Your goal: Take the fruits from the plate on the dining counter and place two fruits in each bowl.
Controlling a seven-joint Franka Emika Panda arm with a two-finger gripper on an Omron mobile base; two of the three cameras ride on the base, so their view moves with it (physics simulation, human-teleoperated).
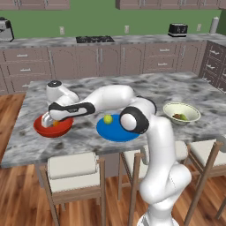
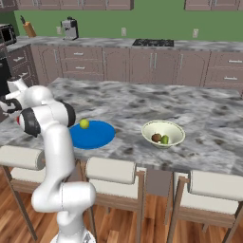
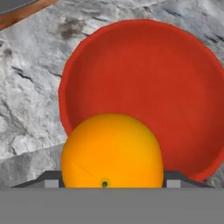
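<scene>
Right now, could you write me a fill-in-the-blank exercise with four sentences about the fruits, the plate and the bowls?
1. The tool holds the ____ fruit.
2. It hangs over the ____ bowl.
3. The cream bowl contains ____ fruits.
4. The fruit on the blue plate is ____ in colour.

Missing words: orange; red; two; yellow-green
</scene>
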